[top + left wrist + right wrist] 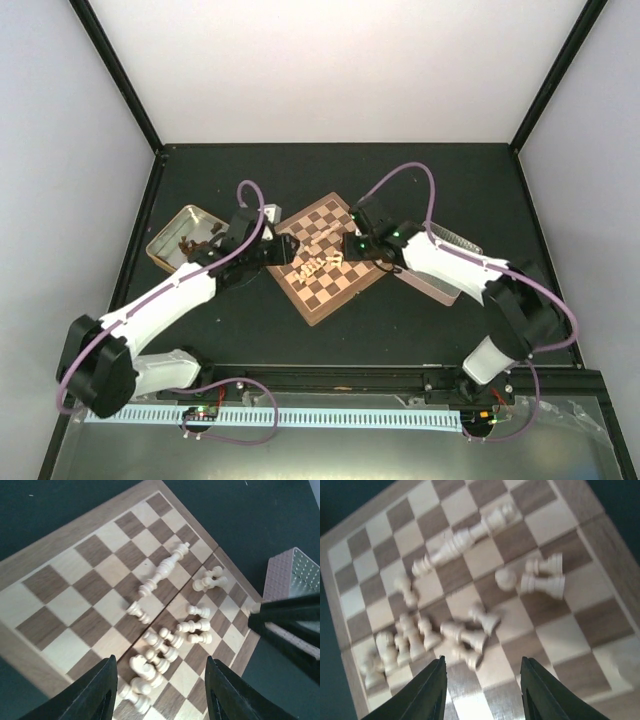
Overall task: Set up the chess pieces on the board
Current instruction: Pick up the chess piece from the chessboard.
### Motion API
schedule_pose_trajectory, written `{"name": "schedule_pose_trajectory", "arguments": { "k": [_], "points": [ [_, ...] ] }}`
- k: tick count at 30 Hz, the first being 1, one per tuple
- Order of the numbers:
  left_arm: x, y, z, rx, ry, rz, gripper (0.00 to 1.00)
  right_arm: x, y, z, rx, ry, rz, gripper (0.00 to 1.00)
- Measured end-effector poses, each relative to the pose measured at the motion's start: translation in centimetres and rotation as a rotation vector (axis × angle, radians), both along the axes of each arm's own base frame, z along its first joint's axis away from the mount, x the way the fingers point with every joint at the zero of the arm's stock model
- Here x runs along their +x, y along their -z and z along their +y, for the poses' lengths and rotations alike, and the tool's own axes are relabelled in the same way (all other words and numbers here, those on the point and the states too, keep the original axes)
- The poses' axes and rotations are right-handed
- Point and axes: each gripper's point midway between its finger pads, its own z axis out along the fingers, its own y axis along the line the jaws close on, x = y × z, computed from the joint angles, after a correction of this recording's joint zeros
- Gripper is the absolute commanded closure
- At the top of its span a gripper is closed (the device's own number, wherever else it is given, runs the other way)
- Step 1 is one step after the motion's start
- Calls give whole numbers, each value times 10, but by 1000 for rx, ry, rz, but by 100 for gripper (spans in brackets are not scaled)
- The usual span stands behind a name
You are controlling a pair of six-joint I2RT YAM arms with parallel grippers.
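Note:
The board [325, 296] lies turned like a diamond at the table's middle. Several cream chess pieces [318, 262] lie toppled on it. My left gripper [290, 250] hovers at the board's left corner. In the left wrist view it [160, 658] stands open over a heap of fallen pieces [150, 670], holding nothing. A tall piece [165, 570] lies on its side farther off. My right gripper [350, 245] hovers over the board's right half. The right wrist view is blurred; there it [483, 659] is open above lying pawns [465, 636], with nothing held.
An open metal tin [185, 237] with dark pieces sits left of the board. A pinkish tin [440, 280] lies to the right, partly under my right arm, and its corner [292, 575] shows in the left wrist view. A small pale part of my left arm shows near the board's upper left edge.

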Motion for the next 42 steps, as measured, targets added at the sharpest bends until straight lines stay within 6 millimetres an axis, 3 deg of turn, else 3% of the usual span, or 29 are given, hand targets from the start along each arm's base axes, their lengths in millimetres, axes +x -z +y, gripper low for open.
{"name": "schedule_pose_trajectory", "arguments": {
  "k": [5, 10, 21, 30, 38, 42],
  "points": [
    [-8, 3, 26, -20, -58, -19, 51, 38, 3, 14, -65, 37, -34, 64],
    [-14, 9, 37, -39, -84, -17, 50, 51, 21, 16, -139, 39, -25, 70],
    [-23, 19, 41, -69, -84, -3, 50, 60, 43, 18, -218, 14, -3, 74],
    [-22, 17, 39, -83, -77, -8, 50, 65, 48, 17, -246, 8, -12, 88],
    [-23, 13, 39, -90, -76, -20, 50, 67, 44, 19, -236, 1, -28, 89],
    [-22, 9, 40, -95, -80, -31, 50, 65, 24, 19, -203, -4, -63, 89]
  ]
}}
